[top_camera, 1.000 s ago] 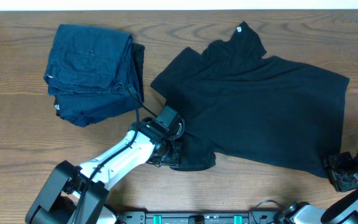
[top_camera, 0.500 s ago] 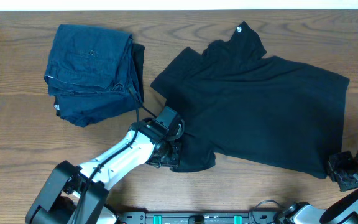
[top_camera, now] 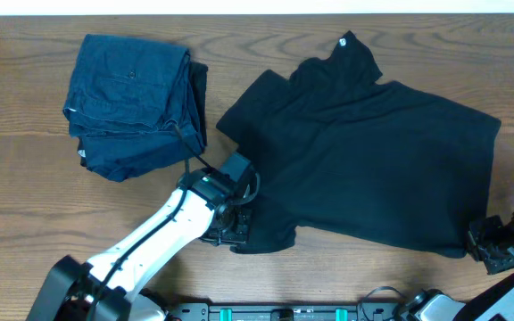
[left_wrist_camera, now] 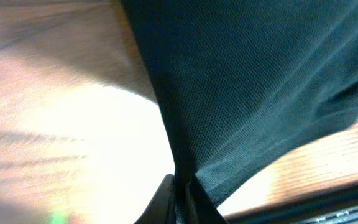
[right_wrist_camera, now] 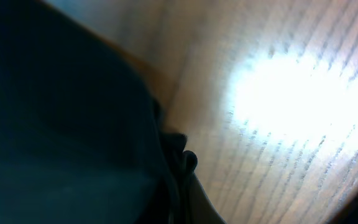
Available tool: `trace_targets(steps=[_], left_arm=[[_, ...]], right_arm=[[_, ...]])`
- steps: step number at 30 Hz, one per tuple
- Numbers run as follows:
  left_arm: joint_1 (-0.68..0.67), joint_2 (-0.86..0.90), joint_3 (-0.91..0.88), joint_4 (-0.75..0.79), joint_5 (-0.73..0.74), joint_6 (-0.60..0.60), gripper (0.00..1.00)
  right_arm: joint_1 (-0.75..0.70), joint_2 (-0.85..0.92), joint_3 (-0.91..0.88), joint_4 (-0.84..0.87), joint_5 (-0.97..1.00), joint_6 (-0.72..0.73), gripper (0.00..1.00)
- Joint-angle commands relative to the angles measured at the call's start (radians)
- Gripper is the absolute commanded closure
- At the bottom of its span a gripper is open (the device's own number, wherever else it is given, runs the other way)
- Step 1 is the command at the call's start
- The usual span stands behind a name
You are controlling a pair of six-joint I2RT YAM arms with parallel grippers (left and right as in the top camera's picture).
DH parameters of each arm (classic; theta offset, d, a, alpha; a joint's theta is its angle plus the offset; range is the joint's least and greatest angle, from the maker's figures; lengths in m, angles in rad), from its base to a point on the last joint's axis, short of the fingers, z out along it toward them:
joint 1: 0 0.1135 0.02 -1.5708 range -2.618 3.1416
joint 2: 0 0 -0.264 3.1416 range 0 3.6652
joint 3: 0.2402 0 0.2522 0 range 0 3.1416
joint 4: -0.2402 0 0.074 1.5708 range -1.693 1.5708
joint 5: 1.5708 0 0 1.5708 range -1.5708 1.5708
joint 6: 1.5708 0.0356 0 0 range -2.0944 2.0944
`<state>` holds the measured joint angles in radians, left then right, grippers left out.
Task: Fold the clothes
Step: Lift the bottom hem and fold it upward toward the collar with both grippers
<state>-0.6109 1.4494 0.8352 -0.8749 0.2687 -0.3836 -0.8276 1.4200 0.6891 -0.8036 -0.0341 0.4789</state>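
Note:
The clothes, a black T-shirt [top_camera: 373, 143] with a small white tag [top_camera: 343, 42] at the collar, lie spread across the right half of the wooden table. My left gripper [top_camera: 239, 235] is shut on the shirt's near-left corner. In the left wrist view the hem [left_wrist_camera: 229, 168] runs down into the closed left gripper [left_wrist_camera: 184, 194]. My right gripper [top_camera: 481, 243] is at the near-right corner. In the right wrist view the dark cloth [right_wrist_camera: 73, 124] is pinched in the shut right gripper [right_wrist_camera: 183, 177].
A folded stack of dark blue denim [top_camera: 132, 102] sits at the back left, close to the shirt's left sleeve. Bare wooden table [top_camera: 25, 196] lies in front of it. The table's near edge carries a black rail [top_camera: 284, 312].
Both grippers have closed on the shirt's near corners. The left arm has shifted a little left and toward the front, dragging its corner along. The right gripper has barely moved.

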Motion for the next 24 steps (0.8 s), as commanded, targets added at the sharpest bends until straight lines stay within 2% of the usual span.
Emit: trace_targets(steps=[1,13,17,24], left_arm=[[-0.002,-0.024,0.063,-0.05,-0.053,-0.019,0.94],[-0.002,-0.024,0.316,-0.076,-0.054,-0.014,0.94],[-0.002,-0.019,0.368,-0.05,-0.066,-0.007,0.94],[-0.002,0.029,0.408,0.034,-0.091,0.001,0.94]], right_arm=[[0.018,-0.025,0.024,-0.005,0.0,0.007,0.99],[0.017,-0.028,0.058,-0.035,-0.093,0.007,0.99],[0.017,-0.028,0.113,-0.062,-0.16,0.007,0.99],[0.017,-0.028,0.2,-0.113,-0.15,0.003,0.99]])
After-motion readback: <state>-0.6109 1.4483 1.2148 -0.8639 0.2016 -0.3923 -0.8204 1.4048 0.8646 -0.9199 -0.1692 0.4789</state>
